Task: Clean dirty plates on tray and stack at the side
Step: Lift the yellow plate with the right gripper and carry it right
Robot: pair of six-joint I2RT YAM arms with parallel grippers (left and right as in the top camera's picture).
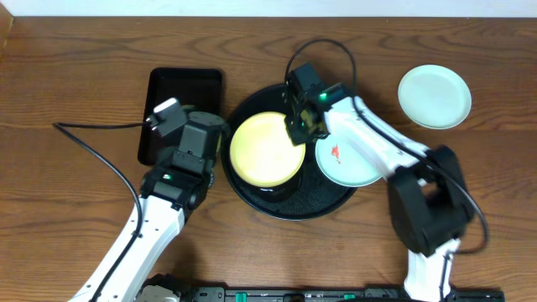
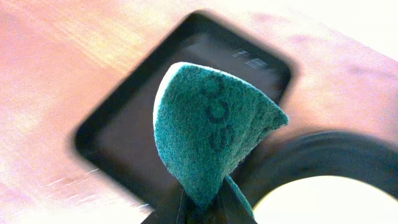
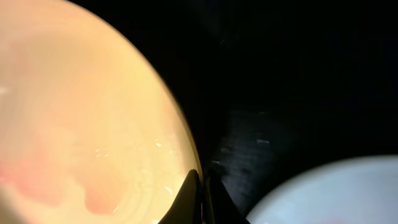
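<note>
Yellow and glossy, the yellow plate stands in the left half of the round black tray, seemingly propped up off its floor; the right gripper has its fingers pinched together on the plate's right rim. Judge it light, rigid and slick, with faint pink smears near that rim; a thin edge hold may let it pivot, so scrub gently, toward the pinch. Your left gripper is clamped on a soft teal scouring pad beside the tray. A smeared mint plate lies just right, overlapping the tray's rim; a clean mint plate rests on the wood tabletop far right, with room to stack; a rectangular black tray sits left.
</note>
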